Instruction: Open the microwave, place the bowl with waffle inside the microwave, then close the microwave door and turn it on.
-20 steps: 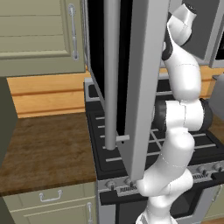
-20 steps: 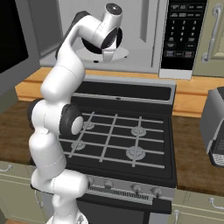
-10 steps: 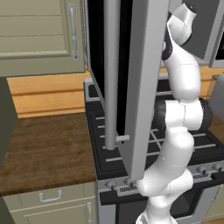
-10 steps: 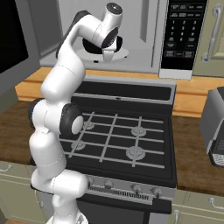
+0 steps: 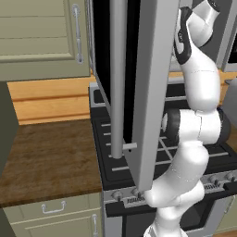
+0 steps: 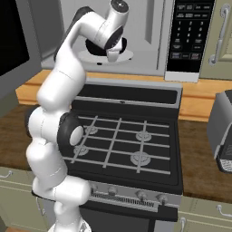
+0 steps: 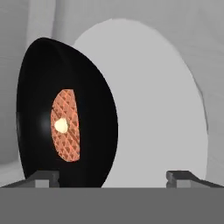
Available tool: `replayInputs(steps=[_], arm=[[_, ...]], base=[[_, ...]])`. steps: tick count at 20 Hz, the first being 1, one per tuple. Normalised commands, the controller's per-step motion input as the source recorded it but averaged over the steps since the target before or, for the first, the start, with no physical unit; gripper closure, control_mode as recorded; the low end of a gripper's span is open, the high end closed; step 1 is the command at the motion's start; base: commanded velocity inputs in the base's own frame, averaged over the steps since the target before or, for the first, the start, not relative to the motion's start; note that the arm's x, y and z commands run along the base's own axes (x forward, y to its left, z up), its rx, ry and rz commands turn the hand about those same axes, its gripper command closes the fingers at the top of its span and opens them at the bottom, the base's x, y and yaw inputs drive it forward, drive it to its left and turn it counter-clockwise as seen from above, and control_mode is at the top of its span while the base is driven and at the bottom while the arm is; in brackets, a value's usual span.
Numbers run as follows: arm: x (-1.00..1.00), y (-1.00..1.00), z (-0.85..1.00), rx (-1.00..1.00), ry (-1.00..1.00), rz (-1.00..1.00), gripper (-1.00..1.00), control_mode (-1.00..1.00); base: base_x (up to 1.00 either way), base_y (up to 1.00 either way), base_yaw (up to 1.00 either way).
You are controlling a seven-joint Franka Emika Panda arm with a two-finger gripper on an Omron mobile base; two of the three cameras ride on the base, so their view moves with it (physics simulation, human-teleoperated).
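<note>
The microwave (image 6: 154, 41) stands open above the stove. Its grey inside holds a white turntable (image 7: 157, 100). The bowl with waffle (image 7: 65, 122) rests on that turntable, a black bowl holding an orange-red waffle (image 7: 65, 126) with a pale spot. My gripper (image 7: 112, 176) is open just in front of the bowl, with one fingertip on each side and nothing between them. In the right base view my gripper (image 6: 113, 54) reaches into the cavity beside the bowl (image 6: 93, 45). The microwave door (image 5: 152, 92) is swung wide open, its bar handle (image 5: 118, 78) facing the left base camera.
A black-topped stove (image 6: 122, 140) with grates lies under the microwave, between wooden counters (image 5: 46, 157). The microwave's keypad (image 6: 188, 34) is right of the cavity. A grey appliance (image 6: 222, 131) stands on the right counter. Olive cabinets (image 5: 41, 37) hang at the left.
The gripper's fingers have spread apart and let go of the bowl, which stays on the turntable. The arm has barely moved.
</note>
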Motion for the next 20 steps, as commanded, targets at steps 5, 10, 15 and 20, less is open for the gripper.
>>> replayInputs(steps=[5, 10, 15, 20], arm=[[-1.00, -0.05, -0.17, 0.00, -0.34, -0.02, -1.00, -1.00], [-1.00, 0.02, -0.33, 0.00, -0.44, -0.01, -1.00, -1.00], [-1.00, 0.00, 0.06, -0.01, -0.31, 0.00, -1.00, -1.00], [-0.91, 0.16, -0.13, -0.19, -0.12, 0.00, -1.00, -1.00]], base=[[0.00, 0.00, 0.00], [0.00, 0.00, 0.00], [0.00, 0.00, 0.00], [0.00, 0.00, 0.00]])
